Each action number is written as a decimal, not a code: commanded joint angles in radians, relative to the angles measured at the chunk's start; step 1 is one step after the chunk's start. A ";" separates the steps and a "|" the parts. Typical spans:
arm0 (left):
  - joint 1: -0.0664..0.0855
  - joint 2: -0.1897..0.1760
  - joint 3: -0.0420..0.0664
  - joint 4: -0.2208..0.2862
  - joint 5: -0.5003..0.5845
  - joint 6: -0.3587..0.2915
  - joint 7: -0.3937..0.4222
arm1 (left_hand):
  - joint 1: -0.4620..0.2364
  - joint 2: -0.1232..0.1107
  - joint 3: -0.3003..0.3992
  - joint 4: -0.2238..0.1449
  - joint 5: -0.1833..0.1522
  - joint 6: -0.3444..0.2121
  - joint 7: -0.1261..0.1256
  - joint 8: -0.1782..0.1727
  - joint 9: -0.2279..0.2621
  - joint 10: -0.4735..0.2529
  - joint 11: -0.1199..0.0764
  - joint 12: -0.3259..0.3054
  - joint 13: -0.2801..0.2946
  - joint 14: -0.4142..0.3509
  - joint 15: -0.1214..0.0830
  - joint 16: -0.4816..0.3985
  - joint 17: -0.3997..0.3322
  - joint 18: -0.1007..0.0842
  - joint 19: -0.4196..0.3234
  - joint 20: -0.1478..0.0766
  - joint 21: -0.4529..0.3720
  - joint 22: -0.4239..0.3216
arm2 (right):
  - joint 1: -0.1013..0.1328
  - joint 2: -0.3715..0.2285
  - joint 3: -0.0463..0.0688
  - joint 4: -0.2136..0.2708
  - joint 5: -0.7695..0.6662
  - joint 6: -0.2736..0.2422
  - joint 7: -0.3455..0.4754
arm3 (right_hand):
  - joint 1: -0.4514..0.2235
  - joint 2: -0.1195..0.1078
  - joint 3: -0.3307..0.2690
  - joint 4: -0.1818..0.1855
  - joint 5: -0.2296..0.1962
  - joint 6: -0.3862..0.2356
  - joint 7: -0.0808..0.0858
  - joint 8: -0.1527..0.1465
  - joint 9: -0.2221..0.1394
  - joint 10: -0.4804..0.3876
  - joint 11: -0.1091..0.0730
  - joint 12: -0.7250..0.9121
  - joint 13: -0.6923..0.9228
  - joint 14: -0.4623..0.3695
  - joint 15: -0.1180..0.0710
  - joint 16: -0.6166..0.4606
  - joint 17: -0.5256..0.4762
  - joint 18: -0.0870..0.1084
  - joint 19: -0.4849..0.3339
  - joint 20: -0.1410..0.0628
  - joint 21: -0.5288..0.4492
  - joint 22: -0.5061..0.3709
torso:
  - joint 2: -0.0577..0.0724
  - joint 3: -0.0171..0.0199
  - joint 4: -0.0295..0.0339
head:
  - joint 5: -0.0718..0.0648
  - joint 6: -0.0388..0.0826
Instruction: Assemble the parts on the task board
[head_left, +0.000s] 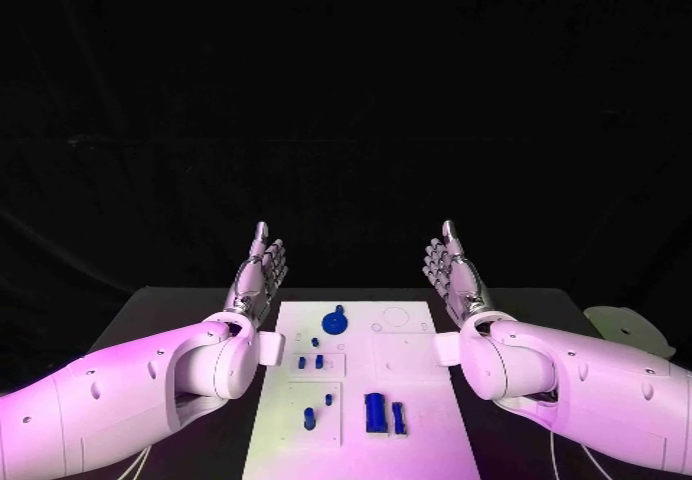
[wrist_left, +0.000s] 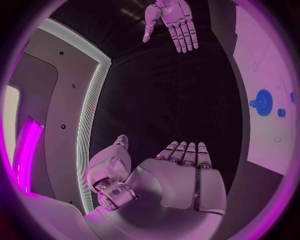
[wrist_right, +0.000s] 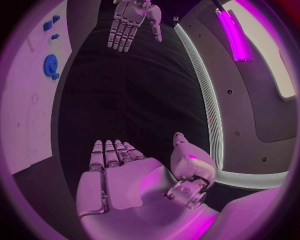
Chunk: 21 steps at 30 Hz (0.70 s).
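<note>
Pre-grasp: I see left hand (head_left: 260, 272) and right hand (head_left: 454, 272) raised, fingers straight, empty. Next: reach for blue gear (head_left: 336, 322) on task board (head_left: 418, 350).

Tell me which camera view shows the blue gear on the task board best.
The left wrist view: the blue gear shows face-on, teeth visible, on the task board. The head view shows it small at the board's far end; the right wrist view shows it foreshortened near the rim.

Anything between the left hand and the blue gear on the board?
Nothing visible. The left hand is open and raised beside the board; the gear lies on the board's far part, with small blue parts near it.
</note>
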<state>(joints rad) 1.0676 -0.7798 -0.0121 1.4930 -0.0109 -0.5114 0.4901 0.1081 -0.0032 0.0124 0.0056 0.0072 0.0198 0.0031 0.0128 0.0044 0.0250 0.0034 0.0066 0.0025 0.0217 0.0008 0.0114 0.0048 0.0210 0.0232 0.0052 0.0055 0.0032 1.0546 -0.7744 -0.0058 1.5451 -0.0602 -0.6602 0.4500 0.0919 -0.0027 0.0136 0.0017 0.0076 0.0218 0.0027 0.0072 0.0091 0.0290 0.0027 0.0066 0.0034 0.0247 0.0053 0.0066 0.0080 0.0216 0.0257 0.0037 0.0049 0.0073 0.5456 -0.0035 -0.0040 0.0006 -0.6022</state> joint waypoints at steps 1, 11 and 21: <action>-0.007 0.000 0.005 0.035 0.009 -0.189 0.026 | -0.108 0.003 -0.012 -0.006 -0.007 -0.020 -0.003 -0.013 -0.004 -0.025 -0.003 -0.007 -0.002 -0.022 -0.001 -0.011 -0.005 -0.021 -0.023 -0.005 -0.006 -0.003 | -0.004 -0.005 0.005 0.021 0.058 -0.106 0.068 | -0.092 0.003 -0.014 -0.002 -0.008 -0.022 -0.003 -0.007 -0.009 -0.029 -0.003 -0.007 -0.003 -0.025 -0.005 -0.007 -0.008 -0.022 -0.026 -0.004 -0.005 -0.007 | -0.001 0.0035 0.0040 | -0.001 0.002; -0.018 0.000 0.012 0.077 0.011 -0.259 0.030 | -0.108 0.003 -0.012 -0.006 -0.007 -0.020 -0.003 -0.013 -0.004 -0.025 -0.003 -0.007 -0.002 -0.022 -0.001 -0.011 -0.005 -0.021 -0.023 -0.005 -0.006 -0.003 | -0.005 -0.006 0.006 0.025 0.060 -0.110 0.070 | -0.092 0.003 -0.014 -0.002 -0.008 -0.022 -0.003 -0.007 -0.009 -0.029 -0.003 -0.007 -0.003 -0.025 -0.005 -0.007 -0.008 -0.022 -0.026 -0.004 -0.005 -0.007 | -0.001 0.0035 0.0040 | -0.001 0.002; -0.018 0.000 0.012 0.077 0.011 -0.259 0.030 | -0.108 0.003 -0.012 -0.006 -0.007 -0.020 -0.003 -0.013 -0.004 -0.025 -0.003 -0.007 -0.002 -0.022 -0.001 -0.011 -0.005 -0.021 -0.023 -0.005 -0.006 -0.003 | -0.005 -0.006 0.006 0.025 0.060 -0.110 0.070 | -0.092 0.003 -0.014 -0.002 -0.008 -0.022 -0.003 -0.007 -0.009 -0.029 -0.003 -0.007 -0.003 -0.025 -0.005 -0.007 -0.008 -0.022 -0.026 -0.004 -0.005 -0.007 | -0.001 0.0035 0.0040 | -0.001 0.002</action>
<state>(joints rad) 1.0497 -0.7810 -0.0012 1.5670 -0.0001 -0.7520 0.5015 0.0064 0.0009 0.0055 -0.0014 0.0034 0.0072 -0.0022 0.0035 0.0009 0.0038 0.0002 0.0067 0.0009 0.0036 0.0003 0.0035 0.0008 0.0058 0.0036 0.0001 0.0056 0.0009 1.0504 -0.7800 -0.0005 1.5683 0.0017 -0.7672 0.5007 0.0057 -0.0002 0.0054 -0.0015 0.0033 0.0068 -0.0034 0.0033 0.0009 0.0054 0.0001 0.0066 0.0010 0.0051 -0.0002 0.0065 0.0009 0.0066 0.0047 0.0002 0.0049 0.0010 0.5442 0.0001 0.0000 -0.0002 -0.5999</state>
